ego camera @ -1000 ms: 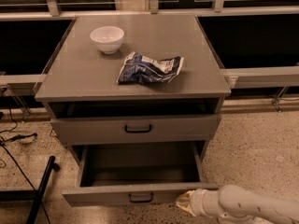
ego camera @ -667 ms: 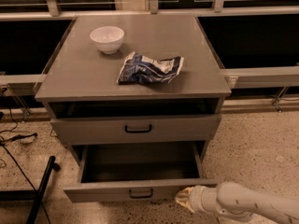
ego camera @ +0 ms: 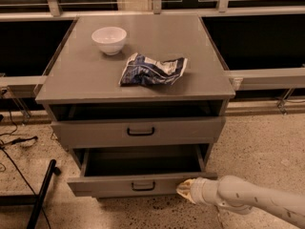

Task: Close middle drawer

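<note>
The middle drawer (ego camera: 109, 185) stands pulled out beneath the uppermost drawer (ego camera: 138, 131), and we see into its grey box. The claw (ego camera: 186, 190) lies against the right end of the front panel; it is shut. The bench (ego camera: 86, 75) carries a white bowl (ego camera: 109, 39) and a crumpled bag (ego camera: 152, 69).
</note>
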Controlling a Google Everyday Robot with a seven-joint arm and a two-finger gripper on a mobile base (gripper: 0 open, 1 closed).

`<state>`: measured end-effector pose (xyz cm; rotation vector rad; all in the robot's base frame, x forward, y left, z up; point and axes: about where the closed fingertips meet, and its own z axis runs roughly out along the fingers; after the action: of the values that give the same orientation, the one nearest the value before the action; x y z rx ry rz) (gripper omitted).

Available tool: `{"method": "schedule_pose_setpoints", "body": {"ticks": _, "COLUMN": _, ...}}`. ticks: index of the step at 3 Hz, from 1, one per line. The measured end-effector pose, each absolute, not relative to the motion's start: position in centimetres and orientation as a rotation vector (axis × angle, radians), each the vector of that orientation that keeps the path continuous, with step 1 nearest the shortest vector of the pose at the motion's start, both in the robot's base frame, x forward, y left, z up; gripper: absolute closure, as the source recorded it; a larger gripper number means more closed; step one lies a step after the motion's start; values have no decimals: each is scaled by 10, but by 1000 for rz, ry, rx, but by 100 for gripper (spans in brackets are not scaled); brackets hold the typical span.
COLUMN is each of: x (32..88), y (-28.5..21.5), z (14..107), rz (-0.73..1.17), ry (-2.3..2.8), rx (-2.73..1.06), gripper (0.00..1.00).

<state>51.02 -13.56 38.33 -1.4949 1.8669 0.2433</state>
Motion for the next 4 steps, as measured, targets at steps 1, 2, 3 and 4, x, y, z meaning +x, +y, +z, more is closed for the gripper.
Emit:
{"method": "schedule_pose_setpoints", "body": {"ticks": 1, "x": 532, "y": -131, "z": 391, "rz": 215, "ry": 1842, "rx": -1485, "gripper": 100}}
{"method": "schedule_pose_setpoints", "body": {"ticks": 2, "x": 556, "y": -125, "z": 396, "rz": 181, "ry": 1821, "rx": -1461, "gripper": 100}}
{"method": "schedule_pose_setpoints", "body": {"ticks": 3, "x": 561, "y": -117, "z": 401, "rz": 101, "ry": 1765, "rx": -1444, "gripper": 100}}
{"method": "schedule_pose_setpoints", "body": {"ticks": 4, "x": 556, "y": -118, "z": 410, "rz": 50, "ry": 1787, "rx": -1429, "gripper": 100}}
